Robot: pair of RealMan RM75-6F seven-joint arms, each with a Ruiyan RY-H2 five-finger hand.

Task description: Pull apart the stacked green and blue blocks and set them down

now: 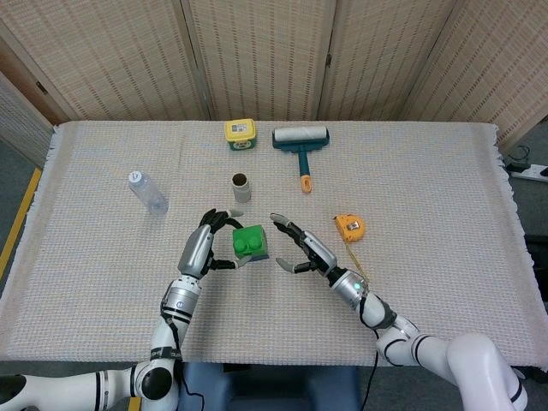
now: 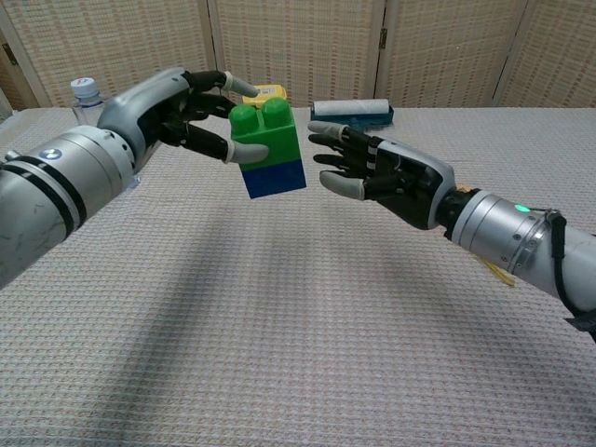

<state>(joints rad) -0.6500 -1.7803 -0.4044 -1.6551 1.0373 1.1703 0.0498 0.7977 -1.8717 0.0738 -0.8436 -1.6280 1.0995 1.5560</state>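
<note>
The green block (image 2: pixel 268 136) sits stacked on the blue block (image 2: pixel 275 177), both held in the air above the cloth. My left hand (image 2: pixel 191 112) grips the green block from its left side. From overhead the green block (image 1: pixel 250 241) hides most of the blue one, and my left hand (image 1: pixel 208 241) shows beside it. My right hand (image 2: pixel 372 172) hangs open just right of the stack, fingers spread toward it and a small gap from it. In the head view my right hand (image 1: pixel 300 247) is close to the block's right face.
A yellow tape measure (image 1: pixel 349 227) lies right of my right hand. A lint roller (image 1: pixel 300 141), a yellow tub (image 1: pixel 241 133) and a small brown-topped cylinder (image 1: pixel 241 187) stand behind. A plastic bottle (image 1: pixel 148 192) stands at the left.
</note>
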